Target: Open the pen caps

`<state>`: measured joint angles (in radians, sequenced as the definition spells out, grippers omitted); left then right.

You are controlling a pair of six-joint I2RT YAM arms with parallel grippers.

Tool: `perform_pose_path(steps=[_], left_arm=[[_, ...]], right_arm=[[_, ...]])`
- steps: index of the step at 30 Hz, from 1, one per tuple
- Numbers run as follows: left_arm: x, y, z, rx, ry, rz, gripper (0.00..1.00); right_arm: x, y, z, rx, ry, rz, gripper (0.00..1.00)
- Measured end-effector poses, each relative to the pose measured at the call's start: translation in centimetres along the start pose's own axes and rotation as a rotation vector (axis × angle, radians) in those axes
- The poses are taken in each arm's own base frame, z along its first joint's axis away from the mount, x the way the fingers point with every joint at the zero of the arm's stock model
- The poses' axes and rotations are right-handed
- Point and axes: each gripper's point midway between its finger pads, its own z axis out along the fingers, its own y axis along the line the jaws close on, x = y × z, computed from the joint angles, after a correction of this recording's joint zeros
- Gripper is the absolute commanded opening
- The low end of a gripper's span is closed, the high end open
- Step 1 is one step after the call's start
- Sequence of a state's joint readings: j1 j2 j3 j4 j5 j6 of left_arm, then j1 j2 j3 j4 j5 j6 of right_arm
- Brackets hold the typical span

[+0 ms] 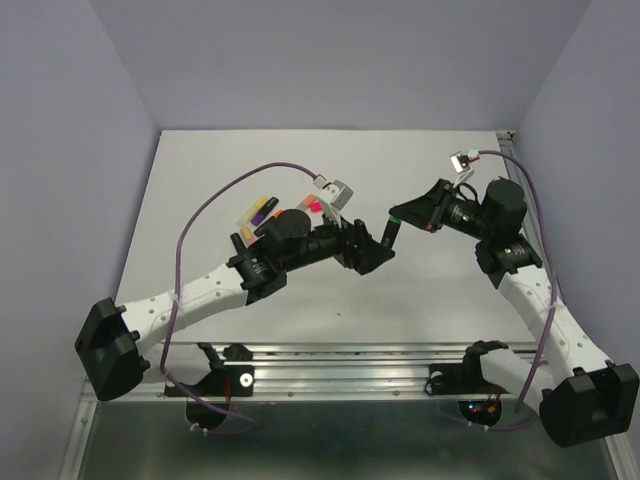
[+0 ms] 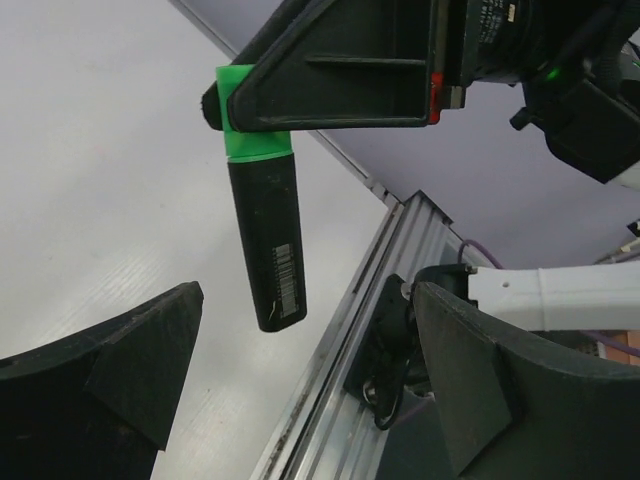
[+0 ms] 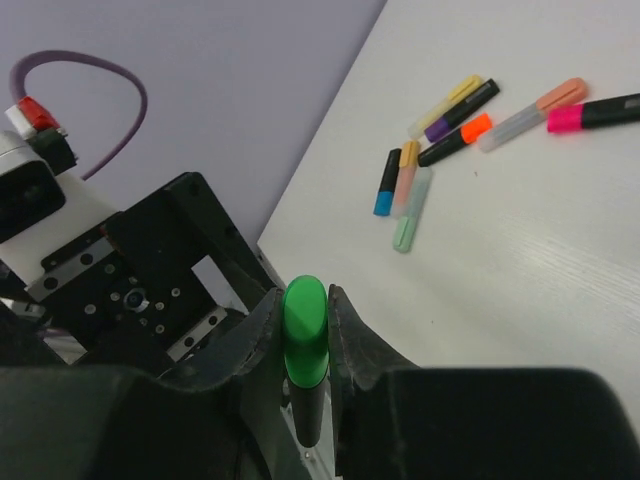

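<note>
- Right gripper (image 3: 305, 303) clamped on the green pen cap (image 2: 257, 146), held in the air above the worktop (image 3: 520, 270).
- Cap is seated on its black highlighter body (image 2: 268, 240), which hangs free below the gripper.
- Left gripper (image 2: 305, 298) spread wide and empty, fingers either side of the body's lower end, not touching.
- Other highlighters (image 3: 455, 125) lie loosely clustered on the worktop, caps on.
</note>
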<state>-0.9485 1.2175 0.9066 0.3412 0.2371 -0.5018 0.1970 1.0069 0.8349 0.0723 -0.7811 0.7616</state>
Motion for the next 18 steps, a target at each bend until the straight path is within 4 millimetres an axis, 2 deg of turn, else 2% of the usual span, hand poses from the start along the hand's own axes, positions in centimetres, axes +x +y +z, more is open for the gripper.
perform_pose_path(steps=[3,10,13,18], left_arm=[[0.5,-1.0,0.5,0.064,0.026,0.003,0.99],[3.2,-1.0,2.3,0.124,0.132,-0.027,0.99],[3.1,-1.8,2.5,0.163,0.130,-0.046,0.98],[1.5,-3.5,2.5,0.235,0.076,-0.062,0.94]], right_arm=[[0.3,1.5,-0.2,-0.060,0.017,-0.009,0.01],[0.9,3.2,-0.2,-0.151,0.033,-0.003,0.01],[1.1,3.5,-0.3,-0.178,0.031,-0.002,0.01],[1.7,3.4,-0.3,-0.191,0.047,0.018,0.01]])
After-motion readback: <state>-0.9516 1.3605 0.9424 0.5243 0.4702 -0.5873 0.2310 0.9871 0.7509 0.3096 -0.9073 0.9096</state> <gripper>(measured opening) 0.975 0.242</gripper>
